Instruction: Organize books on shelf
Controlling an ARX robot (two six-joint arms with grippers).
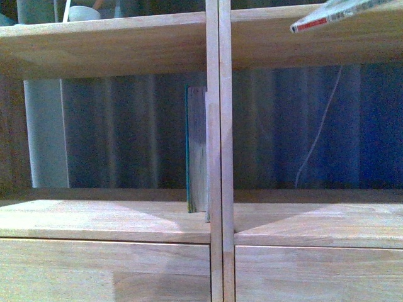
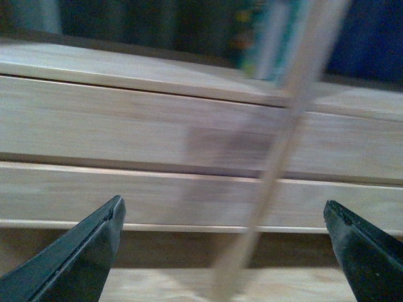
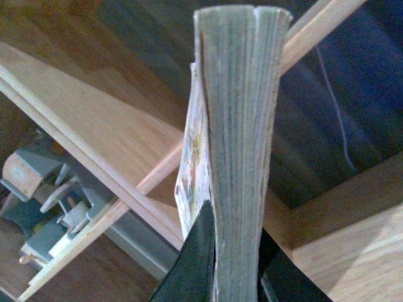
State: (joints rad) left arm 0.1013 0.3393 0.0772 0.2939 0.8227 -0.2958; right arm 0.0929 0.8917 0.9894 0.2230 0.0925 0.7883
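Task judged half complete: teal book (image 1: 196, 151) stands upright against the shelf divider (image 1: 220, 94); white-spined book (image 1: 334, 14), unshelved, is clamped aloft in the right gripper (image 3: 236, 255); left gripper (image 2: 221, 204) spread wide, empty

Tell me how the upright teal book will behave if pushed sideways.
Standing on a narrow edge, the teal book would probably tip toward the open left side. The divider right beside it should block it rightward. It looks thin, so likely light and easy to slide.
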